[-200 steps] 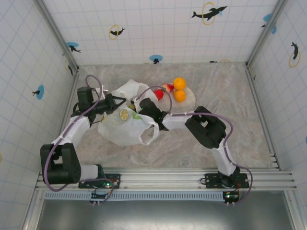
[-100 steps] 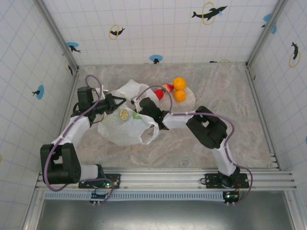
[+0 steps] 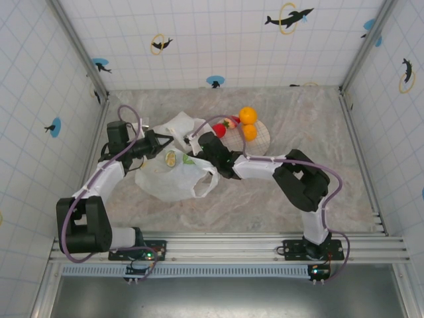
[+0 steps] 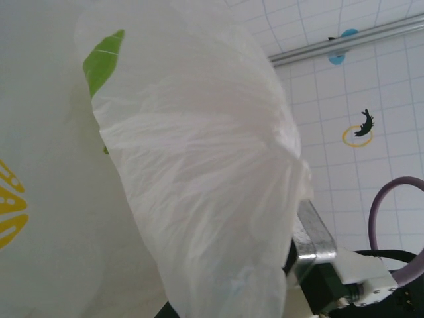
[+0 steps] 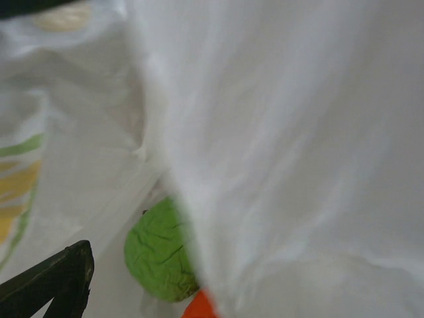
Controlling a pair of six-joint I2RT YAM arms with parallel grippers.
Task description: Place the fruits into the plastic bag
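Top and wrist views of the bagging task, partway through. The white translucent crinkly plastic bag, printed with lemon slices and green leaves, lies on the marbled table left of centre, nearer the left edge than the right, with its mouth turned toward the far edge. We see the left gripper at the bag's far-left rim, where the film bunches tightly into it in the left wrist view; we judge it pinched on that rim to hold the mouth up. The right gripper reaches into the mouth from the right; with one dark fingertip showing against the film, its claw is spread wide. Done so far: a green round fruit rests inside the bag, touching a sliver of something orange that is probably another fruit. Left to do: two oranges on the round checked plate near the table's centre, and a red strawberry and red apple at the plate's left rim, just beside the bag's mouth.
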